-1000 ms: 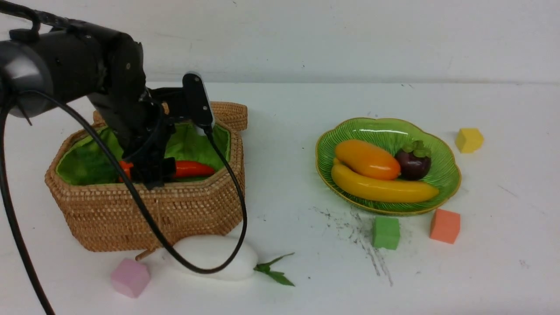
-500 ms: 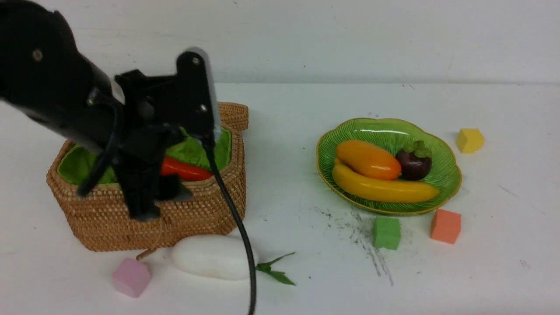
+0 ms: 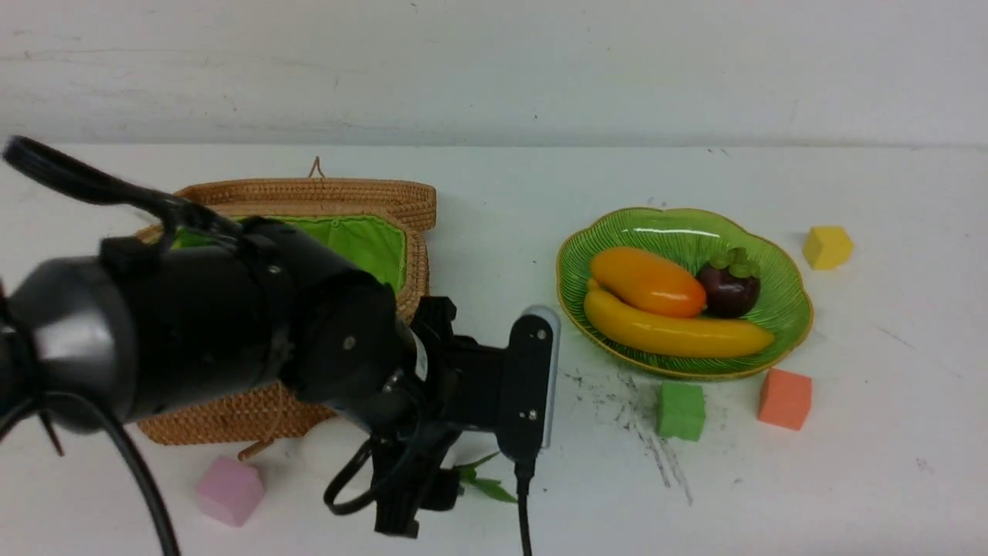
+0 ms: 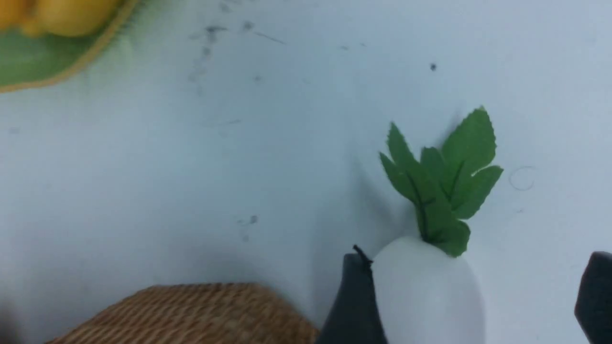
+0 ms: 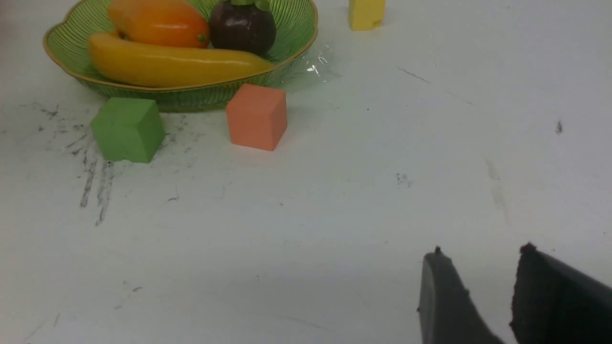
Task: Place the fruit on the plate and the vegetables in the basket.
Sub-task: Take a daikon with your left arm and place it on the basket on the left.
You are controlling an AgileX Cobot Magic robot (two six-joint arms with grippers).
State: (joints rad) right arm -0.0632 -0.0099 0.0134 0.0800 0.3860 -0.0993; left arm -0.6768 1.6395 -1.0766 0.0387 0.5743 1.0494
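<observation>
The white vegetable with green leaves lies on the table in front of the basket. My left gripper is open above it. One finger is above its side and the other finger stands well apart. In the front view my left arm hides part of the white body, and its left end and the leaves show. The arm also hides most of the basket's inside. The mango, mangosteen and banana lie on the green plate. My right gripper is open and empty above bare table.
A pink cube sits left of the left gripper. A green cube and an orange cube stand just in front of the plate, and a yellow cube is behind it to the right. The basket's lid lies folded back.
My left arm has come out of the basket and swung down and forward to the white vegetable on the table, jaws empty. The right gripper has not moved.
</observation>
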